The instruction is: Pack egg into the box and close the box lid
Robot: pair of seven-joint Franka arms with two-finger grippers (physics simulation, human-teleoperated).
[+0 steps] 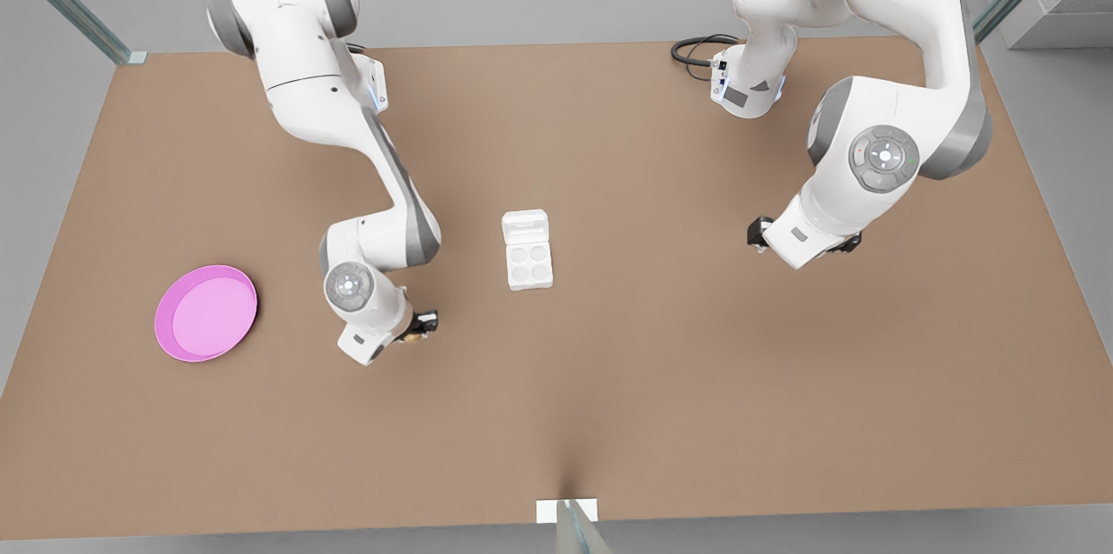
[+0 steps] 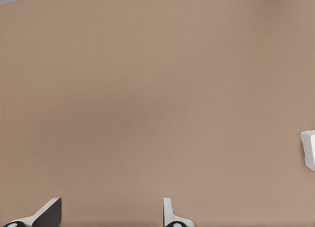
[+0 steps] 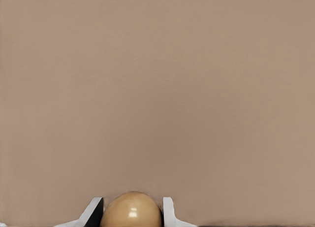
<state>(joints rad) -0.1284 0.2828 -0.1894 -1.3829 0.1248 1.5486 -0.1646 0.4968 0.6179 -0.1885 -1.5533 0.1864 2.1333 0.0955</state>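
Note:
The tan egg (image 3: 132, 213) sits between the fingers of my right gripper (image 3: 132, 222), which is shut on it. That gripper (image 1: 419, 326) hangs low over the table, on the front view's left, a short way left of and nearer than the box. The white box (image 1: 529, 264) lies at the table's middle with its four cups bare. Its box lid (image 1: 525, 226) is swung open flat on the far side. My left gripper (image 1: 802, 243) waits on the front view's right, open (image 2: 109, 214) with nothing between its fingers; a white corner of the box (image 2: 309, 148) shows at the left wrist view's edge.
A round pink plate (image 1: 206, 312) lies near the table's edge on the front view's left. A black cable (image 1: 696, 50) coils by the far arm base. Bare brown table (image 1: 661, 380) surrounds the box on all sides.

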